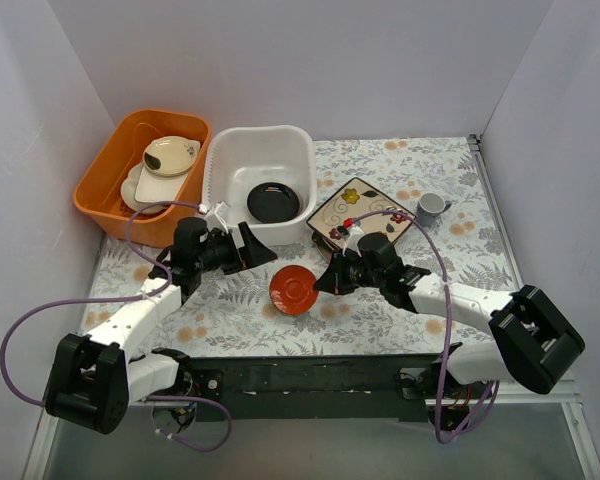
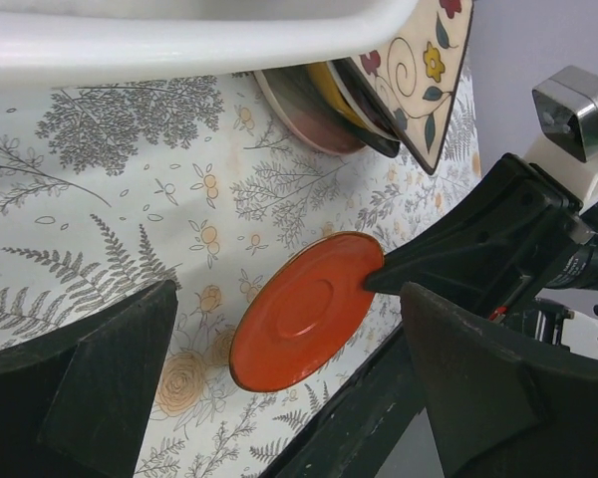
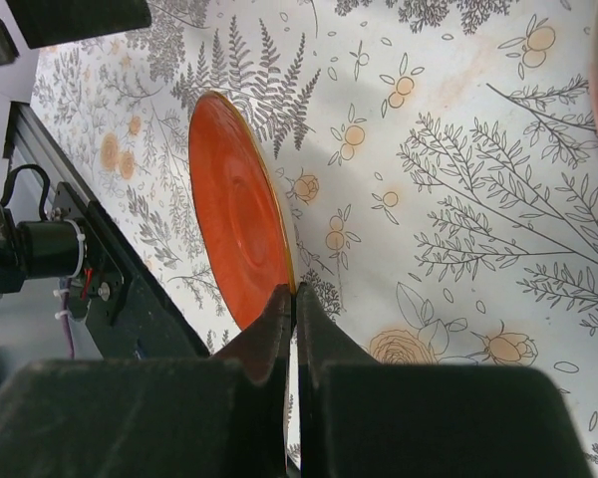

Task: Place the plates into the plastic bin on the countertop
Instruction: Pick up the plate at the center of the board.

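Item: small red round glossy saucer [image 3: 234, 214], light, stiff, slick, chippable; right jaws pinch its rim, barely, it seems; left jaws wide, empty. Deepen your bite.

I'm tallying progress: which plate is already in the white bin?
The small black round plate, flat inside the bin. The right claw pinches the red saucer; the other plates sit stacked outside.
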`<state>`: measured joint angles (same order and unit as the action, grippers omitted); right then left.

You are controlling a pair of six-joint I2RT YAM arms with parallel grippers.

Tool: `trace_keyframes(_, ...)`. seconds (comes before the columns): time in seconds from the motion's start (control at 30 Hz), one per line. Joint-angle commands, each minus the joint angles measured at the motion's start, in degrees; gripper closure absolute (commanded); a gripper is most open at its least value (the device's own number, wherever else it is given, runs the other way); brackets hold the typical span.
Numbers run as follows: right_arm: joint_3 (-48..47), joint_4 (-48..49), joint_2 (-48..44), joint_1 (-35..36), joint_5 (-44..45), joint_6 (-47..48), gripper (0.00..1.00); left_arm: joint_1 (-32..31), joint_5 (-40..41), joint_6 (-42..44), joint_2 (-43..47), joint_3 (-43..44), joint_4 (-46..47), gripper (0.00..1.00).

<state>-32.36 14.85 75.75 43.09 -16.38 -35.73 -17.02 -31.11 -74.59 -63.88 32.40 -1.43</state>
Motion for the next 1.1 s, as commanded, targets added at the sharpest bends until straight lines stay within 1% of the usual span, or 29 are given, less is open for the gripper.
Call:
trace_keyframes(0.0,-2.01,1.50,-3.14,-0.55,0.74,0.48,0.99,-0.65,-3.77,0.14,0.33,-0.41,4.86,0.08)
trace_keyframes(0.13,-0.96,1.49,-4.20,-0.90,1.18,0.31,0.99,-1.61,-4.48,0.14,-1.16,-1.02,6.09,0.11)
trace_keyframes(0.4,-0.69,1.93,-6.05,-2.04,1.53,0.48,0.99,-4.60,-2.72,0.05,-3.97,-2.61,8.64,0.18)
trace_keyframes(0.53,-1.13,1.85,-6.05,-2.83,0.83,0.57,0.99,-5.40,-2.37,1.11,-5.38,-2.26,8.29,0.21)
trace_keyframes(0.67,-0.78,2.20,-6.75,-3.19,0.65,0.39,0.99,-5.75,-3.42,1.11,-6.52,-2.34,9.25,0.27)
trace_keyframes(0.7,-0.78,2.20,-6.93,-3.28,0.39,0.31,0.99,-5.92,-3.43,1.02,-6.70,-2.52,9.60,0.31)
trace_keyframes(0.77,-0.60,2.29,-7.10,-3.54,0.30,0.31,0.99,-6.27,-3.60,0.85,-7.14,-2.69,10.22,0.34)
trace_keyframes(0.8,-0.51,2.46,-7.36,-3.54,0.30,0.13,0.99,-6.45,-3.60,0.85,-7.40,-2.78,10.83,0.37)
trace_keyframes(1.07,0.10,2.73,-8.68,-3.89,0.12,-0.22,0.99,-7.85,-4.83,-1.17,-9.51,-4.10,15.13,0.46)
